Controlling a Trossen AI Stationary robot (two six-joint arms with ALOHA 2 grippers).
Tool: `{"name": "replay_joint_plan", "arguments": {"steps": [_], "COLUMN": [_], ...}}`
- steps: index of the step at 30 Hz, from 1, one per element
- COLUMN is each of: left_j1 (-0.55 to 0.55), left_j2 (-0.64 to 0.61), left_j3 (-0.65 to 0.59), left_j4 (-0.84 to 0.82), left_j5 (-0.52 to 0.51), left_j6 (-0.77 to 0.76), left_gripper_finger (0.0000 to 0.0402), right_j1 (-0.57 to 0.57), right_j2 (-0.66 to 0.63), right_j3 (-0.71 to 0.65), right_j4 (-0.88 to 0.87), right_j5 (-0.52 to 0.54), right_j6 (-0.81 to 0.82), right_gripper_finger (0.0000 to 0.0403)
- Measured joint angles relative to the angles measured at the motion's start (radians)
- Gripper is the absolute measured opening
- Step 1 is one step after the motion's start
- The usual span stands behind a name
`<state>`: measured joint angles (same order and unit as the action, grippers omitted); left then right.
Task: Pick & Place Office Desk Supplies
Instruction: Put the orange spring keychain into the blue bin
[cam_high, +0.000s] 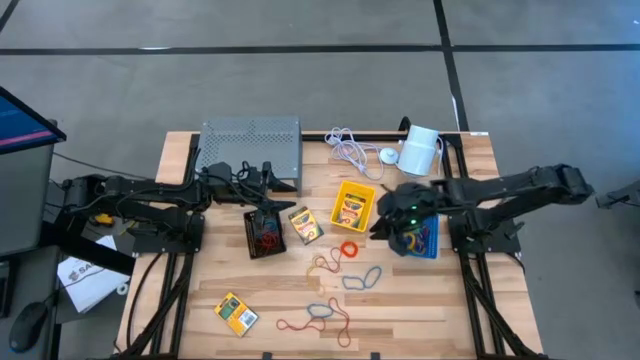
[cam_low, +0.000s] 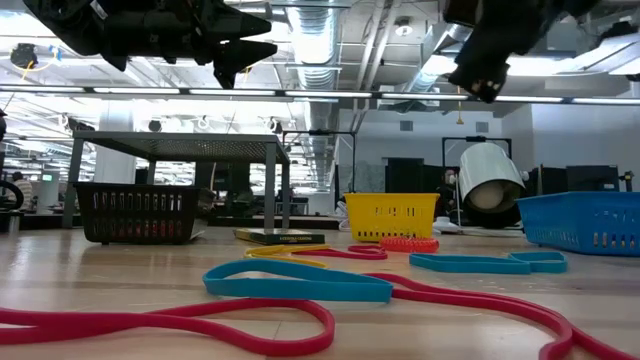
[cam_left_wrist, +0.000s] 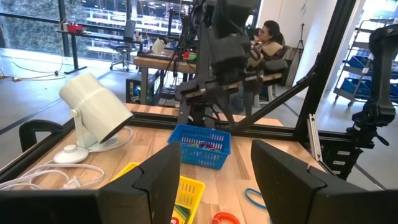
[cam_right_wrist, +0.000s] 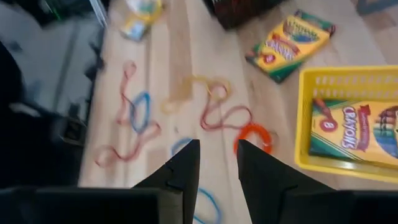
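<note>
Fingers (cam_right_wrist: 214, 163) above rubber bands (cam_right_wrist: 219, 118)

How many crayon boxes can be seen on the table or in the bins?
3 visible: one crayon box in the yellow bin, one loose crayon box on the table between the black bin and yellow bin, one near the table's front-left corner. The blue bin is partly hidden.

We saw the right gripper (cam_right_wrist: 216, 163) raised with its fingers slightly parted, holding nothing, while the left gripper (cam_left_wrist: 214, 177) waited aloft, jaws spread wide and empty.
</note>
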<state>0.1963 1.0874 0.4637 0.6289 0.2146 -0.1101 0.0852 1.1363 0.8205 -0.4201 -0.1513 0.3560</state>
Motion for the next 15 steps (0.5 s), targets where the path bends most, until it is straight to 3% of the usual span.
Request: {"name": "replay_joint_plan", "arguments": {"steps": [15], "left_j1": [0.000], "left_j2": [0.000], "left_j3": [0.000], "left_j4": [-0.002], "left_j5": [0.000], "left_j6": [0.000], "left_gripper_finger": [0.0190], "right_j1": [0.015], "right_j2": [0.385], "right_j3": [0.202], "right_j4": [-0.126], "right_j5": [-0.005], "right_j6": [-0.189], "right_gripper_finger": [0.0102]}}
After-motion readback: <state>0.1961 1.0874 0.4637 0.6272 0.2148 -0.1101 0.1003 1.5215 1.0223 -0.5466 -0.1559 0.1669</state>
